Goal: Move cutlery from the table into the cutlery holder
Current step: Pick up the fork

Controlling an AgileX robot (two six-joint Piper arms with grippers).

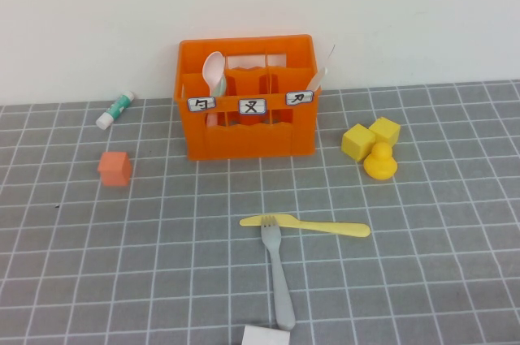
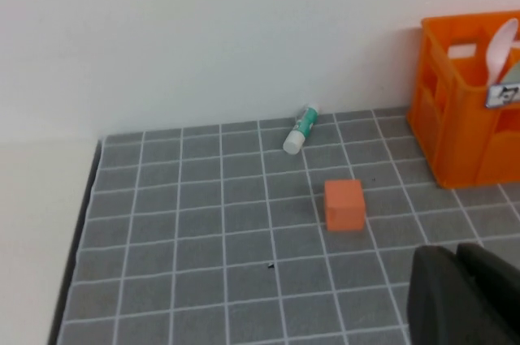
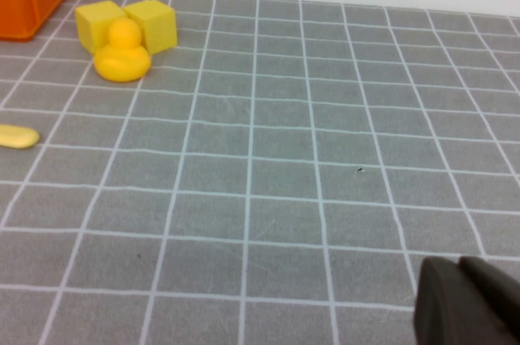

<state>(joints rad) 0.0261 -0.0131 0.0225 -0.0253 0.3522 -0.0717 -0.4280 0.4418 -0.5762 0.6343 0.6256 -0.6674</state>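
Right gripper parked, left (image 2: pixel 467 296) gripper still moving, both with jaws closed and empty; fork (image 1: pixel 278 276) and yellow knife (image 1: pixel 313 225), crossed at six o'clock of holder (image 1: pixel 244 130) on bench (image 1: pixel 122 264), awaiting first grasp.

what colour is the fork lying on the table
Grey fork, clearest in the high view.

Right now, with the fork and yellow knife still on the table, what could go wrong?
The fork's tines touch the yellow knife, so lifting one may drag the other. The holder already has a spoon and a white knife leaning inside, which a new piece could knock. Both grippers, left and right, are shut and far back from the cutlery.
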